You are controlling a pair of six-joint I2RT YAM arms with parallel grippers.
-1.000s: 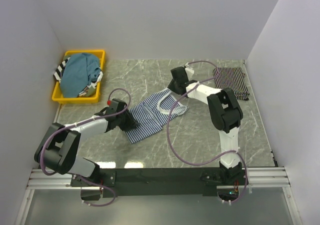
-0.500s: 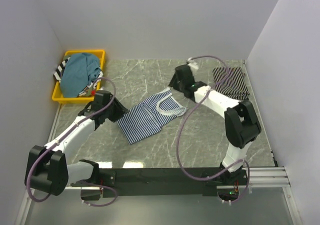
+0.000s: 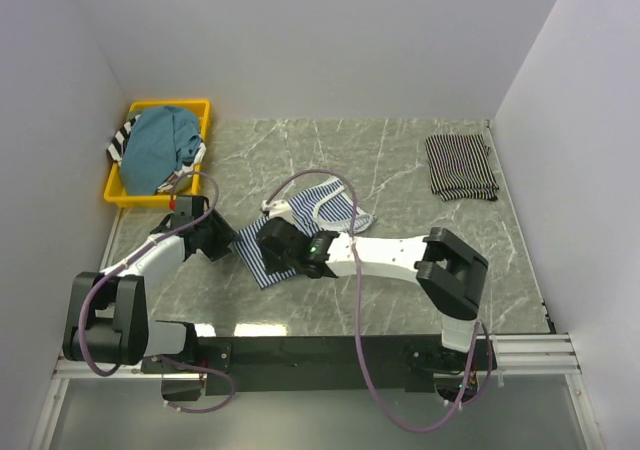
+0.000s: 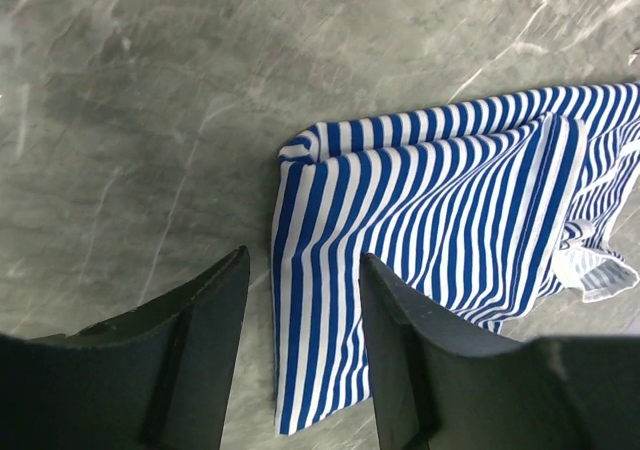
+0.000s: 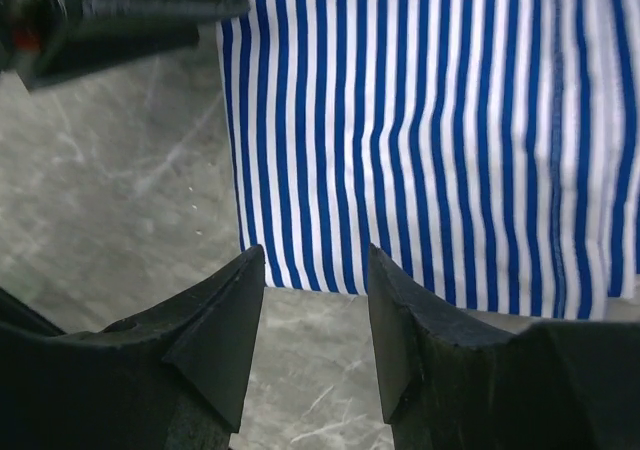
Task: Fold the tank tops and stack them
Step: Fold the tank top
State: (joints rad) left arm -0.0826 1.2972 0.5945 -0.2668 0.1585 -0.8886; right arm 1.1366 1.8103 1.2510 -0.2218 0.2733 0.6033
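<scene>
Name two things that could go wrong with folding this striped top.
The left gripper and right gripper hang open close together near one corner of the blue-and-white striped fabric tank top, so they might collide. Its doubled edge could let a pinch catch one layer only, undoing the fold.

The left arm (image 3: 150, 257) and right arm (image 3: 385, 255) have white links, black joints, looping mauve cables (image 3: 357, 310) and black wedge-shaped fingers (image 4: 205, 315).
</scene>
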